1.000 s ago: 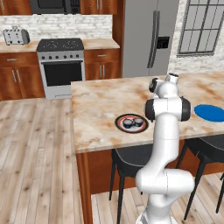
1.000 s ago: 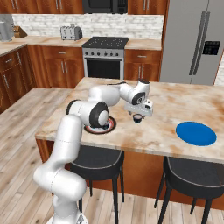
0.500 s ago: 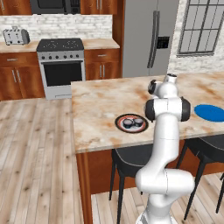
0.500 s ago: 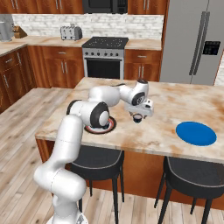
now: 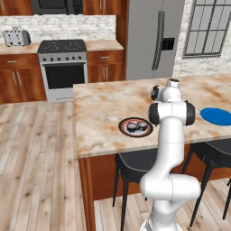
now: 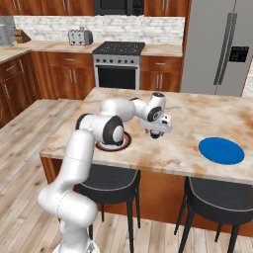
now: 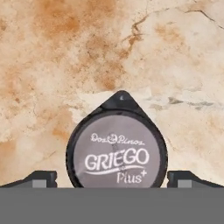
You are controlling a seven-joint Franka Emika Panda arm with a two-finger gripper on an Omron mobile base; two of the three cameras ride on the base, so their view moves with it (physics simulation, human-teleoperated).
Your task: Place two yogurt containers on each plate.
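A yogurt container [image 7: 117,148], a dark cup with a grey "Griego Plus" lid, stands on the marble island. My gripper [image 7: 113,180] is open and low over it, with a dark fingertip [image 7: 41,178] on either side of the cup. From the right base view the gripper [image 6: 156,133] hangs just above the counter between the two plates. The black plate [image 5: 124,131] with the red ring holds two yogurt containers [image 5: 132,127] side by side. The blue plate [image 6: 221,150] lies bare toward the right end of the island.
The island's front edge [image 6: 148,165] runs close below the gripper, with black stools [image 6: 106,185] tucked under it. My own arm [image 6: 106,129] hides part of the black plate [image 6: 124,142]. A stove [image 5: 63,67] and a fridge [image 5: 155,40] stand far behind.
The hand has sunk slightly toward the counter over the cup. Plates and the other cups have not moved.
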